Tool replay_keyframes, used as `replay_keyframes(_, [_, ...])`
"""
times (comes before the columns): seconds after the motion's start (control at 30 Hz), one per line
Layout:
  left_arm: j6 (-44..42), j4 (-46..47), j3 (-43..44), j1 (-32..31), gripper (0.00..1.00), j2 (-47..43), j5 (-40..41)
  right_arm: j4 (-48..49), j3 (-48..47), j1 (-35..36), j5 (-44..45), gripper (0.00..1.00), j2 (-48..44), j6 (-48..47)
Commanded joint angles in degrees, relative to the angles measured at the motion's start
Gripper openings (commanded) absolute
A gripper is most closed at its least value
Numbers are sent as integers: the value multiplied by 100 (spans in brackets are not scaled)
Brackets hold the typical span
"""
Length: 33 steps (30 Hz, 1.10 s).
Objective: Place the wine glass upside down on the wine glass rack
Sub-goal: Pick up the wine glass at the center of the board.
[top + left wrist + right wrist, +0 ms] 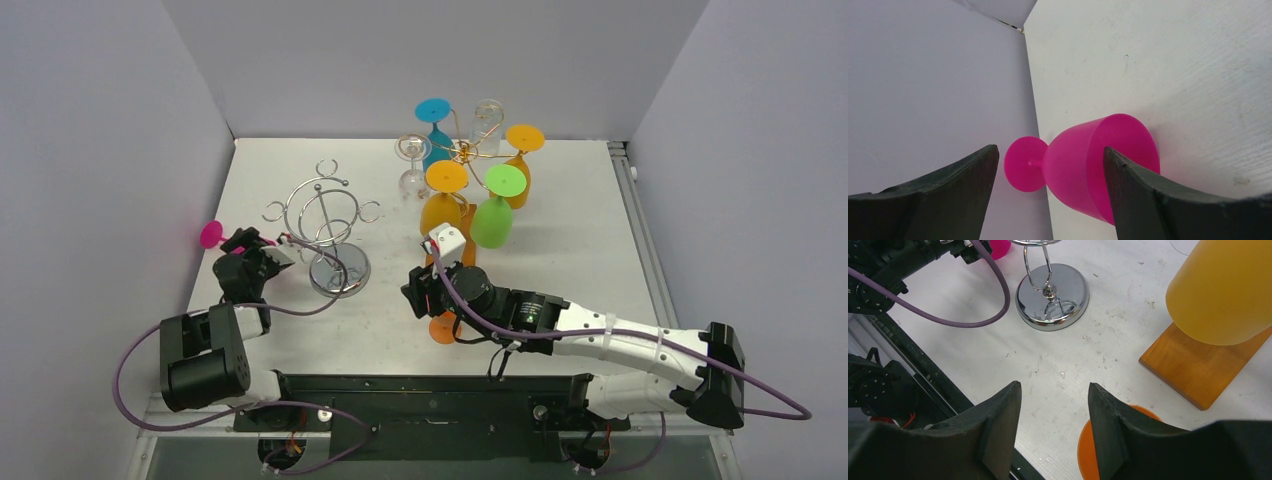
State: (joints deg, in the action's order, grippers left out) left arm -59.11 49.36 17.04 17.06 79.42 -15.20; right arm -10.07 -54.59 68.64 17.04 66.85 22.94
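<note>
Two grippers, both open. Left gripper (1049,149) straddling pink wine glass (1088,160), which lies on its side at left edge of desk (560,260), foot against wall (923,75); one finger overlapping bowl, contact unclear. Chrome wine glass rack (330,225) upright just right of it. Right gripper (1054,386) gripping nothing, near front edge beside wooden base (1193,375), orange disc (443,330) under one finger. Gold rack (470,150) by far edge, coloured glasses (491,222) hung upside down.

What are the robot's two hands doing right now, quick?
Left hand: open around the pink glass, not gripping it.
Right hand: open, holding nothing.
</note>
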Motion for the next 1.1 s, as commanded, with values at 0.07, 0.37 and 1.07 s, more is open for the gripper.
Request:
replay_keyframes(0.07, [-1189, 1071, -345, -341, 60, 643, 1003, 244, -247, -28, -36, 47, -35, 18])
replay_keyframes(0.37, [-1386, 1361, -211, -368, 10, 945, 1803, 284, -36, -114, -72, 45, -382, 57])
replay_keyframes(1.07, [-80, -2642, -747, -344, 0, -4056, 1566, 9, -284, 183, -114, 42, -609, -5])
